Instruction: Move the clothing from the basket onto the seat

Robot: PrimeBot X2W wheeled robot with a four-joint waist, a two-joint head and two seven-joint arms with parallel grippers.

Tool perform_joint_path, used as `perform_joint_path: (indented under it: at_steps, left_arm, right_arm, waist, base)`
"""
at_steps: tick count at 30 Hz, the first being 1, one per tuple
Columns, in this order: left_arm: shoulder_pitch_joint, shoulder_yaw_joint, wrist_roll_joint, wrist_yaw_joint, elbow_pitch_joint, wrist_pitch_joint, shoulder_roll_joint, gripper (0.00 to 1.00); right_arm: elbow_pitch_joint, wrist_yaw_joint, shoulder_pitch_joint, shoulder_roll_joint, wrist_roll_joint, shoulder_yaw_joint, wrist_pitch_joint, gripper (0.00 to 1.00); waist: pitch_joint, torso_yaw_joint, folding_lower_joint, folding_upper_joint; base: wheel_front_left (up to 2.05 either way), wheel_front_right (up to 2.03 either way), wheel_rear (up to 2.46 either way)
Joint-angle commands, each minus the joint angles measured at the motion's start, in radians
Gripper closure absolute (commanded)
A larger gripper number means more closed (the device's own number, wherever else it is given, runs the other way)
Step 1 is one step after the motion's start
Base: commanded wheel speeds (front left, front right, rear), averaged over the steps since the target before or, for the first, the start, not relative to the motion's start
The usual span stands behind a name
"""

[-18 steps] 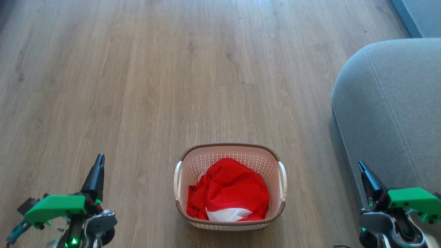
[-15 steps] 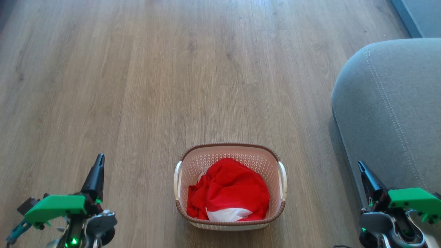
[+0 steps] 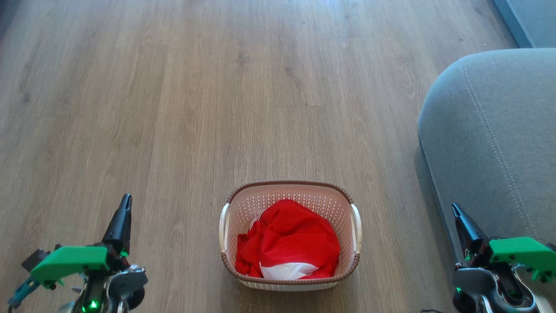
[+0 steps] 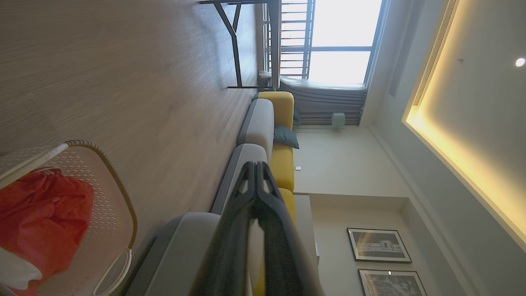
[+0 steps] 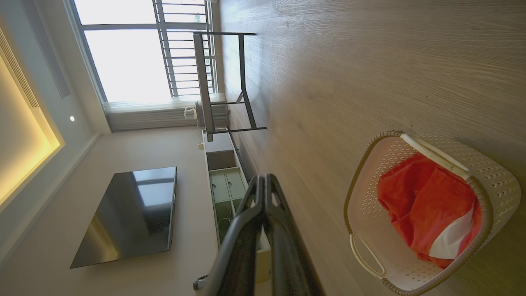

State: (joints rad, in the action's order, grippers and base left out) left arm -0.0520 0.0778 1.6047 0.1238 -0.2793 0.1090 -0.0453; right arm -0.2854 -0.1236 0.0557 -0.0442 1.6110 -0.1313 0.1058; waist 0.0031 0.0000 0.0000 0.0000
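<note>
The wooden floor (image 3: 173, 108) carries the basket (image 3: 290, 189) at near centre; the seat (image 3: 491, 143) stands well apart, rightward.

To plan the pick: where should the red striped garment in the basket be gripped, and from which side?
Probably the raised top fold of the soft red white-striped fabric garment, from above: the cream perforated plastic basket walls it in.

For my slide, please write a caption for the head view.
Red and white clothing lies in a basket on a wood floor, grey seat at right.
</note>
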Motion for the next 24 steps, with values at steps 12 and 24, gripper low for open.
perform_joint_path:
  at_steps: [12, 24]
  left_arm:
    - [-0.056, 0.036, 0.004, 0.007, 0.034, 0.004, -0.005, 1.00]
    - [0.023, -0.003, 0.000, -0.001, -0.042, 0.000, 0.001, 0.00]
  right_arm:
    - [0.041, -0.007, 0.052, -0.006, -0.002, 0.018, 0.007, 1.00]
    - [-0.043, 0.000, -0.015, 0.005, 0.000, 0.004, 0.000, 0.00]
  waist:
    - [0.000, 0.000, 0.0000, 0.0000]
    - [0.000, 0.000, 0.0000, 0.0000]
  base:
    - [0.00, 0.00, 0.00]
    - [0.00, 0.00, 0.00]
